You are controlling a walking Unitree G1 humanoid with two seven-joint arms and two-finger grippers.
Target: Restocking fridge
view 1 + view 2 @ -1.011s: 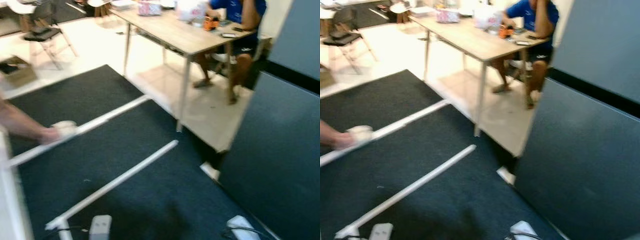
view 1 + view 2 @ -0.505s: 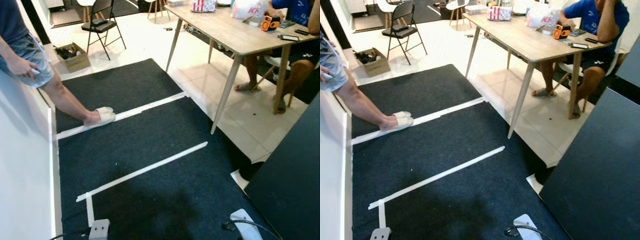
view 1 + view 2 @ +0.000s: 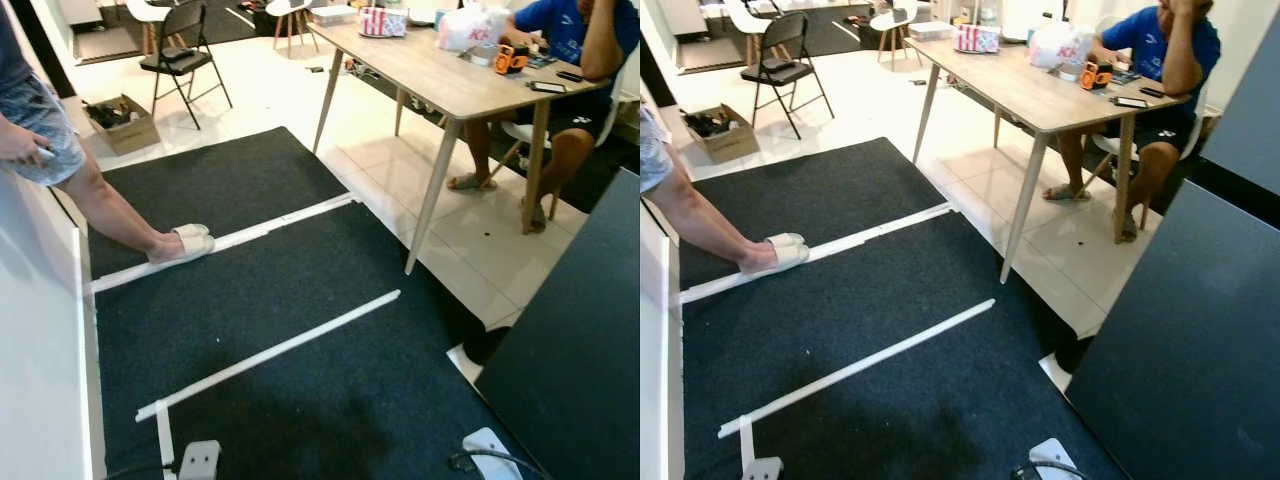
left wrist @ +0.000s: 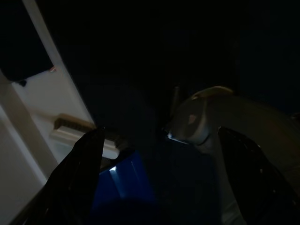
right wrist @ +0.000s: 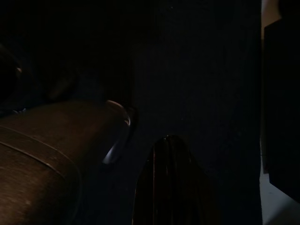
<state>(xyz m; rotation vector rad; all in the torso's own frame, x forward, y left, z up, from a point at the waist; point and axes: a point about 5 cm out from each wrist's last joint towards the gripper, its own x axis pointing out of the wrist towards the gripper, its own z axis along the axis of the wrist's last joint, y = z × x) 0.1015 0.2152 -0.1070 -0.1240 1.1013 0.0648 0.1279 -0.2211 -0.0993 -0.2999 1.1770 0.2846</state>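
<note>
Your tall dark flat fridge panel [image 3: 1180,330] sits close on the right, nearer the right gripper [image 5: 171,183]. Left gripper [image 4: 159,178] spread wide, empty; can't tell the right's state. Turn right.

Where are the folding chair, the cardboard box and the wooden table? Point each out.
folding chair [image 3: 180,62]: left eye view, on its black seat.
cardboard box [image 3: 125,125]: left eye view, on its front wall.
wooden table [image 3: 1025,92]: right eye view, on a bare part of its top.
</note>
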